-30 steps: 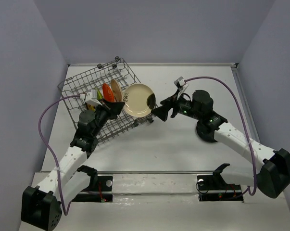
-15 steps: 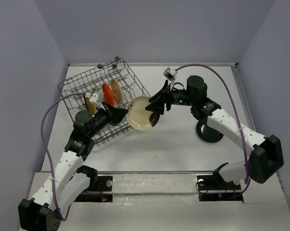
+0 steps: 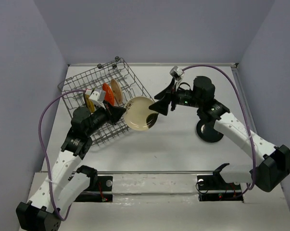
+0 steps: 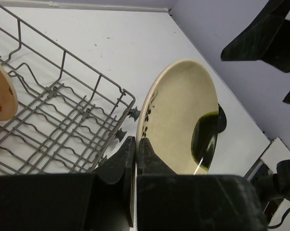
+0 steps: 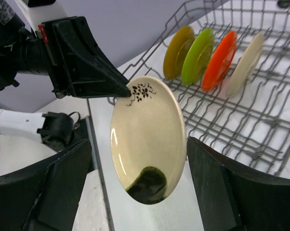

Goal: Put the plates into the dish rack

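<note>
The left claw (image 4: pixel 135 142) is clamped on the rim of a cream plate (image 4: pixel 183 120), beside its brown flower mark. The right claw (image 3: pixel 160 107) stands wide, its fingers either side of the plate and apart from it. The plate hangs on edge just off the dish rack's (image 3: pixel 87 82) near right corner, its face turned away from the rack towards the right claw. Inside the rack four plates (image 5: pixel 209 57) stand upright in a row: gold, green, orange, cream. The rack sits on a white table (image 3: pixel 183 149) between pale lavender walls (image 3: pixel 149 29).
</note>
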Tool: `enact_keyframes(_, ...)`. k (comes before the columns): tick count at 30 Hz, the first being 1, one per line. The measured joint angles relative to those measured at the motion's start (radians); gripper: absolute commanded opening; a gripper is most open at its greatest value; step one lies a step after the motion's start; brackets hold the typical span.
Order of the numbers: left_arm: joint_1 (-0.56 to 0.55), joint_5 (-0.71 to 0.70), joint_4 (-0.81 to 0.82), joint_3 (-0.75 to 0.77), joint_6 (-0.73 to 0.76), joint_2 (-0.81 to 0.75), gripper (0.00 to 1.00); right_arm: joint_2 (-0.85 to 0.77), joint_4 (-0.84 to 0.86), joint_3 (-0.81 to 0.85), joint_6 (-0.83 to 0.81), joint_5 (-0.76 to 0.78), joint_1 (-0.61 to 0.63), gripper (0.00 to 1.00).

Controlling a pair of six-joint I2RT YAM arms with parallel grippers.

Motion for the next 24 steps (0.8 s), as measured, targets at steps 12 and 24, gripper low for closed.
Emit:
enact_keyframes(12,0.0,0.011,-0.041,0.022,0.058,-0.019,0.06,0.121,-0.05,0.042,-0.028,0.056,0.014,0.76)
enact_keyframes(24,0.004,-0.008,-0.016,0.022,0.068,-0.05,0.66,0.194,0.034,0.051,0.104,-0.107,0.023,0.07)
